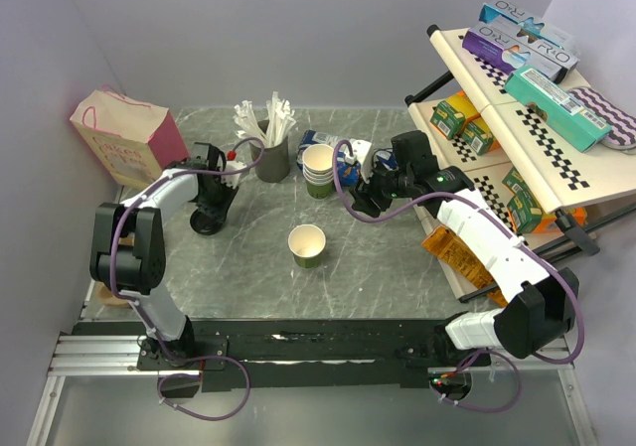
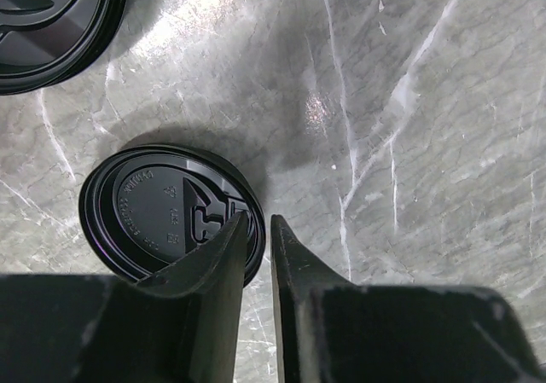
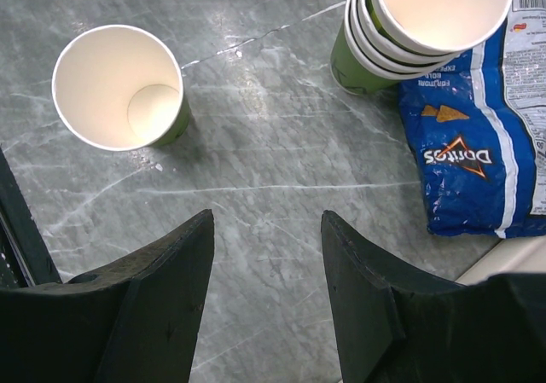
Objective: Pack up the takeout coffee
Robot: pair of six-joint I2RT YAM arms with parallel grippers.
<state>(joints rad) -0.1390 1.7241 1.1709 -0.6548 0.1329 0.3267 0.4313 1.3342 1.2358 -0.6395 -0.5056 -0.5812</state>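
No cup with a lid on it shows in any view. A lone open paper cup (image 1: 307,244) with green sides and a cream inside stands mid-table; it also shows in the right wrist view (image 3: 119,84). A loose black lid (image 2: 162,208) lies on the grey table. My left gripper (image 2: 258,221) has its fingers nearly together over the lid's right rim, one finger on the lid and one just outside it; from above it (image 1: 211,218) is at the table's left. My right gripper (image 3: 267,217) is open and empty above bare table, right of the lone cup (image 1: 360,206).
A stack of lidless cups (image 1: 318,168) stands at the back beside a blue Doritos bag (image 3: 486,144). A stack of black lids (image 2: 51,20) is near the loose lid. A holder of stirrers (image 1: 270,143), a pink paper bag (image 1: 124,133) and a snack shelf (image 1: 517,118) ring the table.
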